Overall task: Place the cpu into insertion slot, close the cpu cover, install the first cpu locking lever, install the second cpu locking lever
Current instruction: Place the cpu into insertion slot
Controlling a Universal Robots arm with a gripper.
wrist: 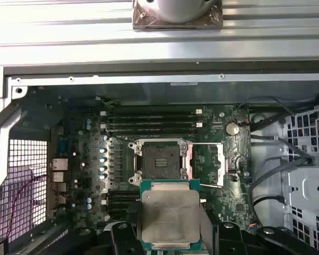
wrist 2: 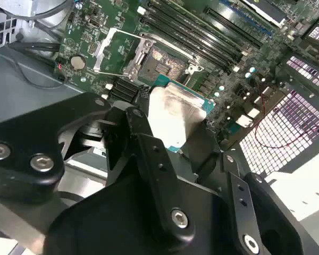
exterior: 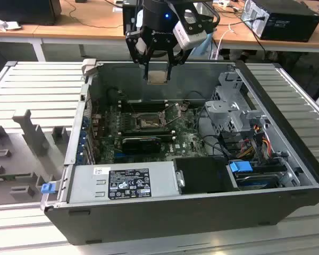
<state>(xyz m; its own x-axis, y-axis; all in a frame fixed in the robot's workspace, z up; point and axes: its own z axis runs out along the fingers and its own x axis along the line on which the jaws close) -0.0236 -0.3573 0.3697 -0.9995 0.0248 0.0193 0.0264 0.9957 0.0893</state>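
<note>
My gripper (exterior: 158, 73) hangs above the open computer case, shut on the cpu (exterior: 158, 77), a flat square chip with a dull silver face. In both wrist views the cpu (wrist: 170, 215) (wrist 2: 175, 114) sits level between the black fingers (wrist 2: 142, 101), well clear of the board. The insertion slot (wrist: 159, 161) (wrist 2: 162, 61) (exterior: 148, 122) lies bare on the green board below the chip. The cpu cover (wrist: 207, 164) (wrist 2: 107, 50) is swung open beside the slot. Thin metal locking levers (wrist: 207, 143) stand raised at the slot's edges.
Long black memory slots (wrist: 151, 121) run beside the socket. A grey power supply (exterior: 122, 183) fills the case's near side, and a drive cage (exterior: 231, 109) with cables (exterior: 255, 141) stands at the exterior view's right. The case walls (exterior: 165, 66) ring the board.
</note>
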